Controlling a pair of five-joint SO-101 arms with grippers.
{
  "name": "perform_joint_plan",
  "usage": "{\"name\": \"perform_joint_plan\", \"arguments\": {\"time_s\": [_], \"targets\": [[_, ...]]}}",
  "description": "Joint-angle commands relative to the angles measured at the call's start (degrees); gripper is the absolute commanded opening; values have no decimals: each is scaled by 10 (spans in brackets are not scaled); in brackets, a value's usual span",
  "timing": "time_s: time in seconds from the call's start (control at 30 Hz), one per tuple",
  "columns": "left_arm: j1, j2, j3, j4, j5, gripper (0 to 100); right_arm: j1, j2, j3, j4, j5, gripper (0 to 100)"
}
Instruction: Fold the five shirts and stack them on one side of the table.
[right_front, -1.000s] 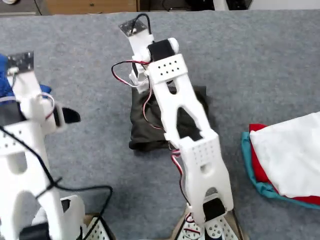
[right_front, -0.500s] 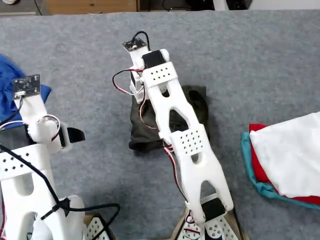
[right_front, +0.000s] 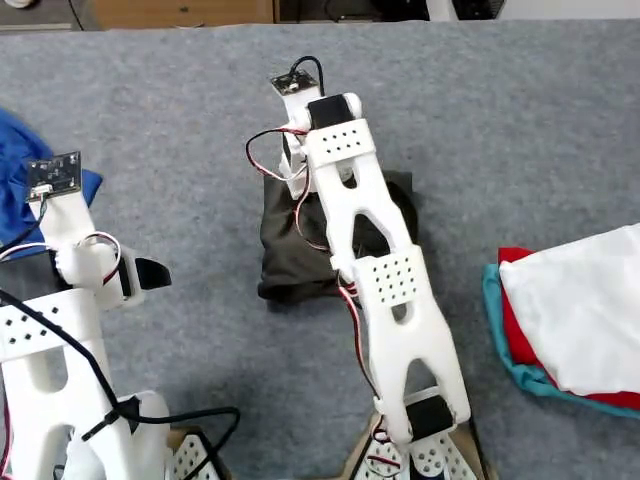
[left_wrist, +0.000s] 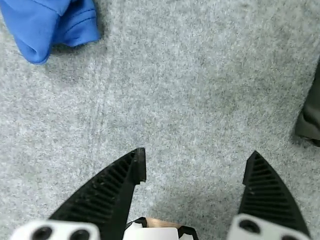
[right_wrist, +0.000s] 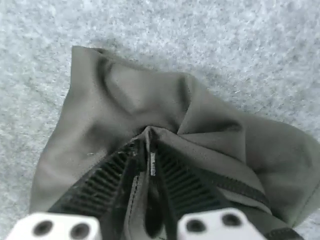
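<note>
A grey carpeted worktop (right_front: 500, 120) is seen from above, with two white robot arms reaching in from the near edge.

The right pincer (right_wrist: 148, 150) is clenched on a pinched ridge of a dark grey-green shirt (right_front: 285, 250), which lies as a compact, roughly folded bundle in the middle of the worktop, partly under the right arm. The left pincer (left_wrist: 197, 156) hangs released, jaws wide apart, above bare worktop between the dark bundle and a blue shirt (right_front: 15, 170). The blue shirt lies bunched at the left edge, apart from everything else.

At the right edge sits a stack: a white shirt (right_front: 580, 300) on top, a red one (right_front: 515, 335) beneath it, and a teal one (right_front: 495, 300) at the bottom.

The task looks a little over halfway done. Three shirts appear folded and stacked; the dark one is still rumpled and not yet ready to carry to the stack; the blue one has yet to be folded.

No brand, label or writing can be made out on the shirts or the arms.
</note>
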Motion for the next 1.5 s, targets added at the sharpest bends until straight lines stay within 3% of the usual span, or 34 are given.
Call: {"name": "perform_joint_plan", "arguments": {"time_s": [0.0,0.67,0.83,0.97,1.13,1.47], "targets": [[0,-12,-3,4,-2,315,9,-79,-26,13,26,6],[0,-14,-2,32,-2,315,220,-211,31,13,59,7],[0,-14,-3,32,-2,315,237,-233,117,11,62,9],[1,-13,-5,32,-2,315,234,-237,124,12,156,9],[2,-15,-7,32,-11,316,244,-273,108,12,164,9],[49,-15,-8,50,-20,316,245,-501,306,9,206,12]]}}
